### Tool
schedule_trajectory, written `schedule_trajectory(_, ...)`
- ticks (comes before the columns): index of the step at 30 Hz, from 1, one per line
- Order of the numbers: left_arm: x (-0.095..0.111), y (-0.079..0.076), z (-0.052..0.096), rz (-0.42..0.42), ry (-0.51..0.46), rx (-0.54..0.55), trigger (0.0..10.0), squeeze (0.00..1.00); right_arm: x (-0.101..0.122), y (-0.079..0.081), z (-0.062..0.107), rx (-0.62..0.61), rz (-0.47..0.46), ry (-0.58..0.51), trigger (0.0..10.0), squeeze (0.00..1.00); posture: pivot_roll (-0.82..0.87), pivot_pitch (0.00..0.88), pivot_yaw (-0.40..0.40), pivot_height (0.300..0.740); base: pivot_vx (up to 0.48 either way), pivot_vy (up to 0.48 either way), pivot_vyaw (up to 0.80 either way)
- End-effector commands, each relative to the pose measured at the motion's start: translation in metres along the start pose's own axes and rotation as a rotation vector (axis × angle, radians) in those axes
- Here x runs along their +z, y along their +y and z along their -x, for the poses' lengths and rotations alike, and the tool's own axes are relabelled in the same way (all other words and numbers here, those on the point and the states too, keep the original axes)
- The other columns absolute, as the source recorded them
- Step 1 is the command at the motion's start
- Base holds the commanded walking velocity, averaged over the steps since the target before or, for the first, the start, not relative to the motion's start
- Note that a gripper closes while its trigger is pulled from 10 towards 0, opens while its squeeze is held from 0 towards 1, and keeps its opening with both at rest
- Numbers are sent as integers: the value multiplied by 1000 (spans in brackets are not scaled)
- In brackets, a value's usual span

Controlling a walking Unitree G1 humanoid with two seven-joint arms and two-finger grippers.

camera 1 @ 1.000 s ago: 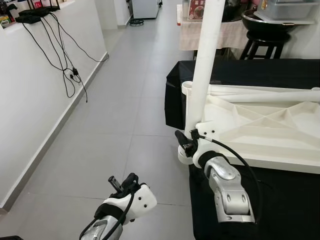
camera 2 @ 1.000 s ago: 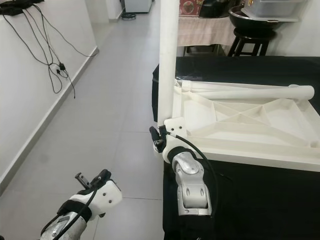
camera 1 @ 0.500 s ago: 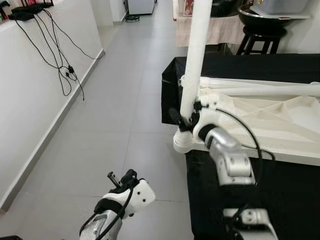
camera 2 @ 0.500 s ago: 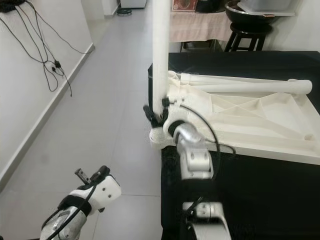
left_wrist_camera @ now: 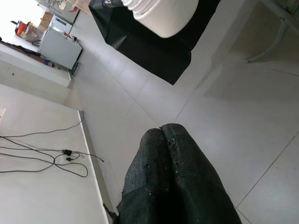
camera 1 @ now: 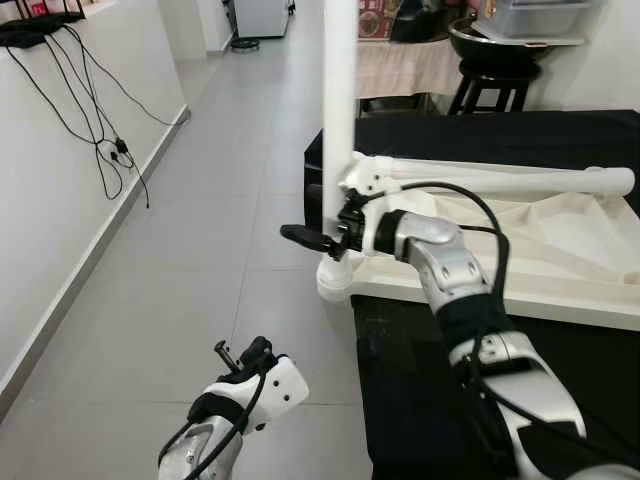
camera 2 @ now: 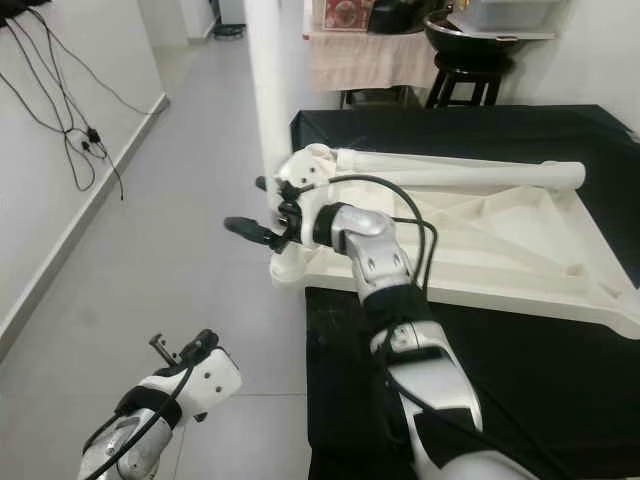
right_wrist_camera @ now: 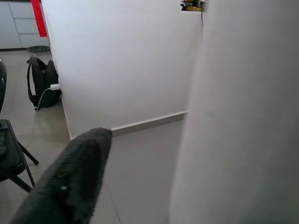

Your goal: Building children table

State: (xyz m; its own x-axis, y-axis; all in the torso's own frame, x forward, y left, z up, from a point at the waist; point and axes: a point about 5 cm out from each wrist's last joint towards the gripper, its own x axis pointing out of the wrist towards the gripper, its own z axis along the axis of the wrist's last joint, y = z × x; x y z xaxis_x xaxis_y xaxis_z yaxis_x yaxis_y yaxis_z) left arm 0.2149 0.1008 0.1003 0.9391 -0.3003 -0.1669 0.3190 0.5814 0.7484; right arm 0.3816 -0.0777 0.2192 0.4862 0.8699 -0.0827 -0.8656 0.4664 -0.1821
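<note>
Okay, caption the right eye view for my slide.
Right pincer open around upright white leg at corner of upturned table.

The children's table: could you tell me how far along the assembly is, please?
One white leg stands upright in the corner socket of the upturned tabletop. The right gripper is at its base, fingers open around it. Another leg lies loose on the tabletop, unfitted. The left gripper hangs idle.
</note>
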Motion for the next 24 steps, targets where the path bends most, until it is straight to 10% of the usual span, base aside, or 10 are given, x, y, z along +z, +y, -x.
schedule_trajectory(1, -3, -5, 1, -3, 12, -18, 10000, 0, -5, 9, -11, 54, -16, 22, 0, 0, 107, 26, -17, 740, 0, 0, 0)
schedule_trajectory(10, 0, -6, 2, -3, 10, -17, 10000, 0, -29, -3, -9, -108, -75, 112, 0, 0, 106, 34, -24, 740, 0, 0, 0)
schedule_trajectory(19, 1, -8, 4, -3, 8, -16, 10000, 0, -95, -13, 33, -660, -354, 244, 0, 0, 91, 40, -45, 740, 0, 0, 0)
schedule_trajectory(24, -1, -6, 6, -3, 8, -15, 10000, 0, -119, 33, 64, -961, -443, 260, 0, 0, 58, 42, -32, 740, 0, 0, 0)
